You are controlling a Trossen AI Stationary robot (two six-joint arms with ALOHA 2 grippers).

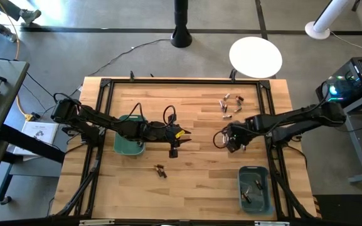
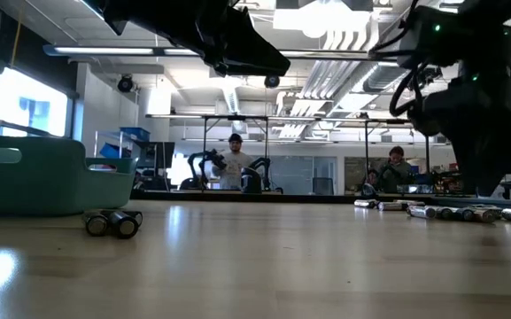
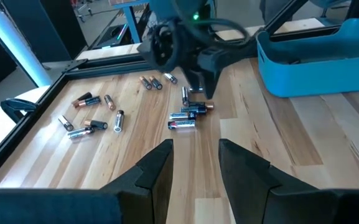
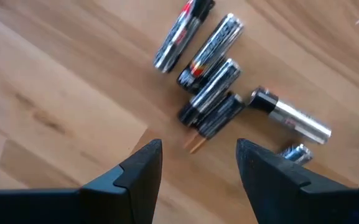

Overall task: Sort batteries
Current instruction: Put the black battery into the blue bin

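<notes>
two teal bins (image 1: 128, 144), two grippers (image 1: 232, 139) open, scattered batteries (image 1: 229, 104), count unclear

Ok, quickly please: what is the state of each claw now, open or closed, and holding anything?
Left claw: open, holding nothing.
Right claw: open, empty, above a cluster of batteries.

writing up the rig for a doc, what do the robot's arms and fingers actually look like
Both arms are dark, nearly black, built of slim jointed segments with black cables looping alongside. The left gripper carries a small yellow-orange marking near its wrist. The right gripper has a loose cable loop beside it and a green light on its body. Each ends in two dark, matte, angular fingers that taper toward the tip.
</notes>
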